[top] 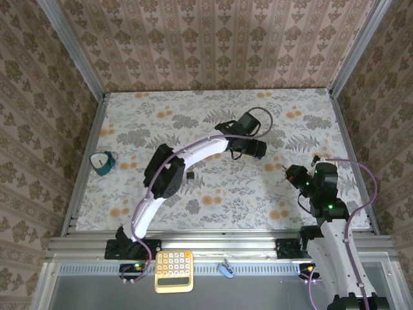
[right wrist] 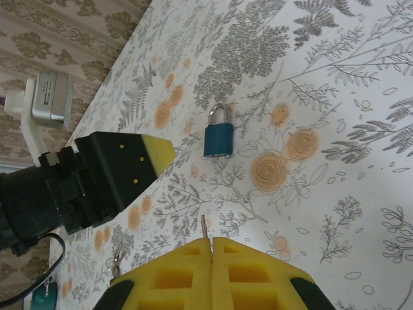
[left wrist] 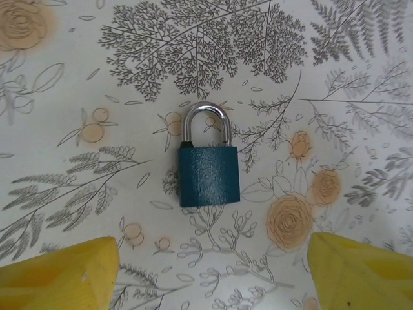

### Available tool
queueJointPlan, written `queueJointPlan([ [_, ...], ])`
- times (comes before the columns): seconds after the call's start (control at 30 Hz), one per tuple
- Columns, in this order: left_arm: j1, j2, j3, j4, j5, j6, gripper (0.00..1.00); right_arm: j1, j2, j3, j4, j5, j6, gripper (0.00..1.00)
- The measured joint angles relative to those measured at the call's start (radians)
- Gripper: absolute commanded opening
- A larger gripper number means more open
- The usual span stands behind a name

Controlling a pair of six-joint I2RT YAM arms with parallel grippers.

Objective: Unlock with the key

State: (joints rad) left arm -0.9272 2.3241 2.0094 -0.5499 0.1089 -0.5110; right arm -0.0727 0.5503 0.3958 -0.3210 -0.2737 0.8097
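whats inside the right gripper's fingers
A thin metal blade, apparently the key, sticks out of the right gripper, whose yellow pads are shut on it. The rest of the key is hidden between them, so its head cannot be seen.

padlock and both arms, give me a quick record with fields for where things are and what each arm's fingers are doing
padlock: blue body, silver shackle seated in it, lying flat on the floral table
left fingers: above the padlock, spread wide, touching nothing
right fingers: shut on the key, blade poking out roughly toward the padlock
key in lock: not yet
near rail: yellow calculator
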Motion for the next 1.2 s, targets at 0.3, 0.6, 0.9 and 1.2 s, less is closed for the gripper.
queueJointPlan([
  [0.3,-0.034,0.159,0.196,-0.079,-0.146,0.045,0.76,-0.009,-0.004,-0.016,-0.001,-0.003,0.0,0.0],
  [0.6,-0.056,0.29,0.368,-0.135,-0.236,0.064,0.73,-0.009,-0.008,-0.025,-0.001,-0.004,0.0,0.0],
  [0.9,-0.073,0.351,0.458,-0.192,-0.291,0.081,0.51,-0.01,-0.008,-0.025,-0.002,-0.004,-0.003,0.0],
  [1.2,-0.07,0.334,0.422,-0.198,-0.315,0.085,0.4,-0.013,-0.008,-0.025,-0.001,-0.007,-0.003,0.0],
])
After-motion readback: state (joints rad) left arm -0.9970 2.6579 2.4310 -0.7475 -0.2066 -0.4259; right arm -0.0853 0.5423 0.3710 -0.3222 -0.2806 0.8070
